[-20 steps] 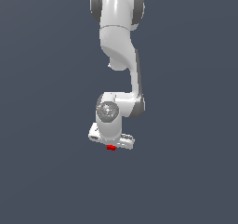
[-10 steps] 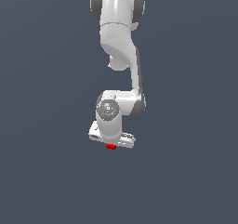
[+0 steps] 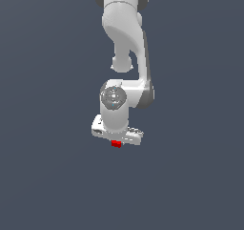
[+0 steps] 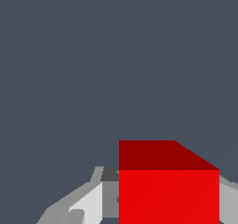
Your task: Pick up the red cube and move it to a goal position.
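Note:
The red cube [image 3: 116, 144] shows as a small red patch just under the white hand of the arm, in the middle of the exterior view. My gripper [image 3: 116, 145] is shut on it and holds it in the air. In the wrist view the red cube [image 4: 168, 190] looms large between the grey fingers [image 4: 88, 204], which press against its two sides. Most of the cube is hidden by the hand in the exterior view. No goal marker is visible.
Only the white arm [image 3: 125, 38] reaching down from above and a plain dark grey-blue background are visible.
The arm's upper links have clearly moved up the picture; the hand with the red cube has risen too, up and a little right.

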Tool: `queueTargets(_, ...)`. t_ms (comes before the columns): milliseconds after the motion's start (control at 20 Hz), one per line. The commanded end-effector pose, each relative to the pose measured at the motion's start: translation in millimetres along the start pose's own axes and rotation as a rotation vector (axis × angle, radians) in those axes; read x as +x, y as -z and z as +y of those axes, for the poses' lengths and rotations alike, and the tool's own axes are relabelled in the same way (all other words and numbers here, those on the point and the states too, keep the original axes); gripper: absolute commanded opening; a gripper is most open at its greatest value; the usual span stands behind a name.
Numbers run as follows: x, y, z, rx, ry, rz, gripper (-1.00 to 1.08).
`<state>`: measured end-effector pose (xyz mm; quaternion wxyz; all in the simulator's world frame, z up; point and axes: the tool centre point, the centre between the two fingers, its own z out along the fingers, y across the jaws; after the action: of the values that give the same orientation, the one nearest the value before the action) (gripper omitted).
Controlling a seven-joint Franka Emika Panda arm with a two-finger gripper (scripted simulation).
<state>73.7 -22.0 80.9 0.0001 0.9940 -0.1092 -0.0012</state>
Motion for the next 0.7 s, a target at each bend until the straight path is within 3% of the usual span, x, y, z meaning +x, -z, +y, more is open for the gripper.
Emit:
queueTargets(0, -4.7, 23.5, -3.6, 0.000, 0.000, 0.002, -1.00)
queueTargets(650, -36.7, 173.4, -25.6, 0.000, 0.000, 0.002, -1.00)
